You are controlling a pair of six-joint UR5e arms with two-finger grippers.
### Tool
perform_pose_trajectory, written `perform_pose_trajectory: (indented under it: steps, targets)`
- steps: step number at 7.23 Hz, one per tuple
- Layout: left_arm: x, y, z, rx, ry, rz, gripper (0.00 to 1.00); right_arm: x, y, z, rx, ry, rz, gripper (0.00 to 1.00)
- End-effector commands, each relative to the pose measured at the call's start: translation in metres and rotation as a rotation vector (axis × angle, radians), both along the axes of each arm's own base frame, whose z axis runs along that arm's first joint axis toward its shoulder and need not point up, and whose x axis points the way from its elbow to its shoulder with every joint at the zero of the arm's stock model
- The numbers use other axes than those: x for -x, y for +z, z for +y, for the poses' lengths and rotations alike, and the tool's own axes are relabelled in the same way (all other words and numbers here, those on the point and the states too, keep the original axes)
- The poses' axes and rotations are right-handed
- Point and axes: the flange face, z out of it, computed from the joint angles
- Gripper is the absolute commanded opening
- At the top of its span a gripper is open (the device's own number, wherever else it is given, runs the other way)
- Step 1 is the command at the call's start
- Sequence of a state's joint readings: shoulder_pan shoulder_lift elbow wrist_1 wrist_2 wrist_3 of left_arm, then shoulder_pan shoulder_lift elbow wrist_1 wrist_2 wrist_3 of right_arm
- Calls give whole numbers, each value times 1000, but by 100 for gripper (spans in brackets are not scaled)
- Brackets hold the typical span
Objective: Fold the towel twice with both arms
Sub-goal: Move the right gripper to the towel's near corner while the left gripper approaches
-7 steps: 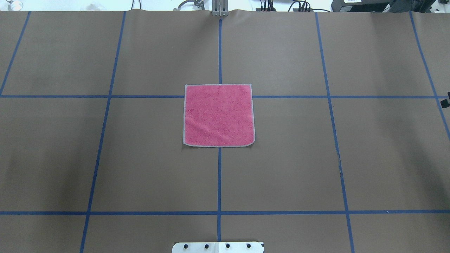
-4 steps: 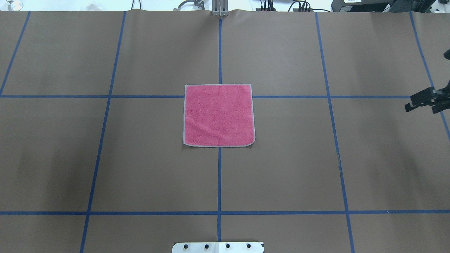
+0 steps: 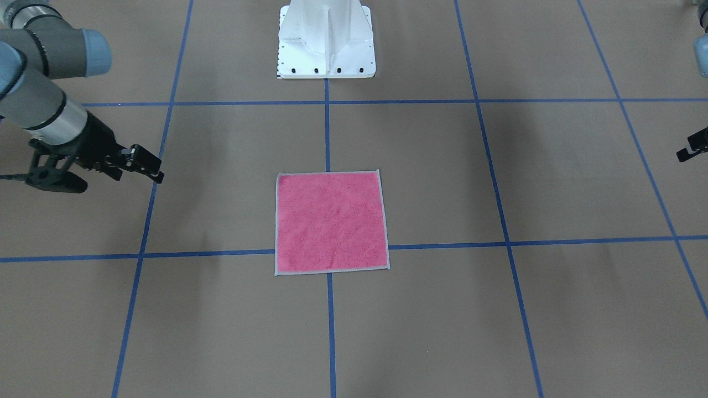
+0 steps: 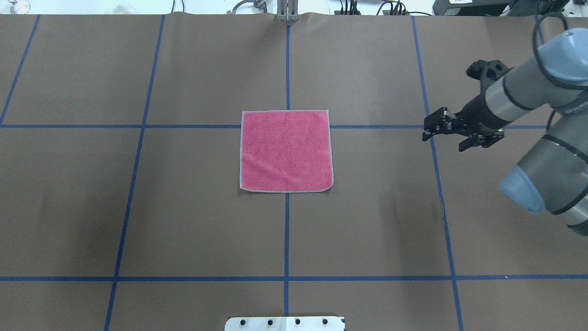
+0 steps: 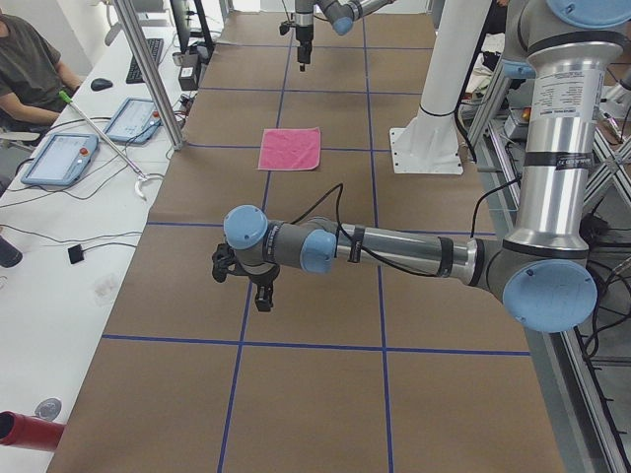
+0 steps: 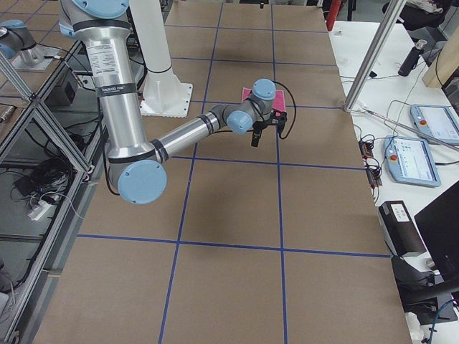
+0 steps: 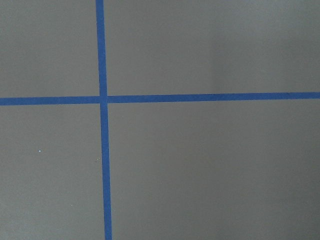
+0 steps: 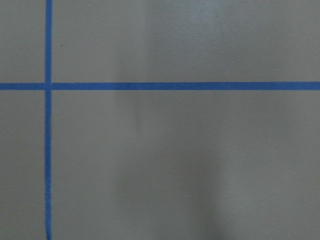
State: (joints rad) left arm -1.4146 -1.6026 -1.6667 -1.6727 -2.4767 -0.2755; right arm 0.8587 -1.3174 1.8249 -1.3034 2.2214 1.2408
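Observation:
The towel lies flat and pink face up at the middle of the table, also in the front view and the left view. My right gripper hovers open and empty well to the towel's right, fingers pointing almost straight down; it shows at the left of the front view. My left gripper only peeks in at that view's right edge, far from the towel; I cannot tell whether it is open. It is outside the overhead view. Both wrist views show only bare table and tape.
The table is covered in brown paper with a grid of blue tape lines. The white pedestal base stands at the robot's side. Tablets and a metal post are on the operators' side table.
My right arm has come in from the right edge and moved left toward the towel. The towel has not moved.

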Motion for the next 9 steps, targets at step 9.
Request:
perform_pose_trajectory:
  steps: [9]
  targets:
    - [-367,-247,23,238,-303,167,100,215,-97,60,222,338,13,98]
